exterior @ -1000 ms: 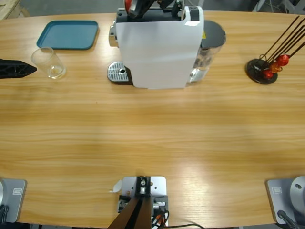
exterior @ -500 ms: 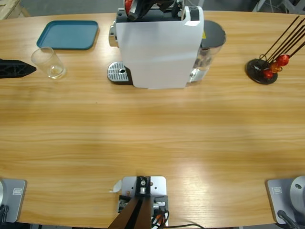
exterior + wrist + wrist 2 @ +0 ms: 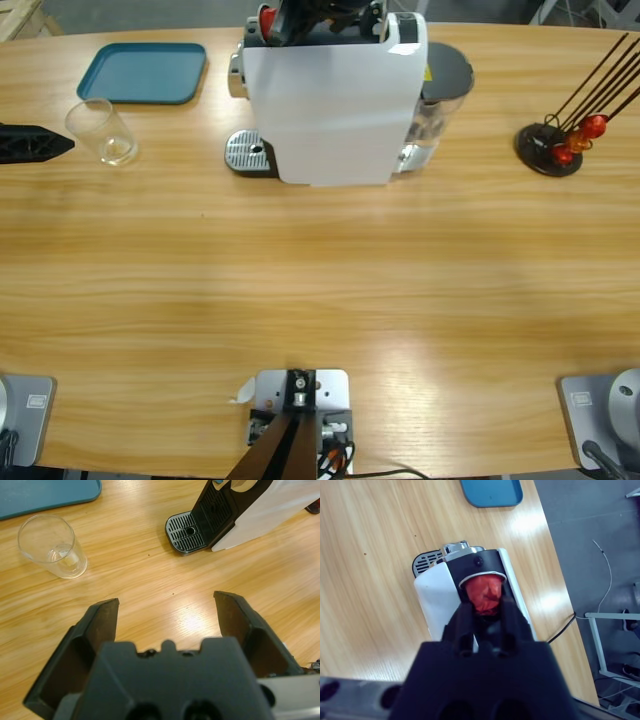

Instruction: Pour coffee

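Right wrist view shows my right gripper [image 3: 482, 611] clamped on a red capsule [image 3: 484, 594] above the coffee machine [image 3: 470, 587]; my left gripper [image 3: 167, 611] gapes near the glass [image 3: 51, 546].

Table [image 3: 320, 290]: varnished light wood, visible grain, soft sheen. Coffee machine [image 3: 335, 100]: smooth white plastic shell; at its foot, a perforated shiny metal drip grille [image 3: 247, 153]. Left of the machine: clear glass tumbler [image 3: 102, 131]; matt teal plastic tray [image 3: 143, 72].

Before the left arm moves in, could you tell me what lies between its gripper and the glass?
Only bare wooden table separates the left gripper from the glass, as its wrist view shows.
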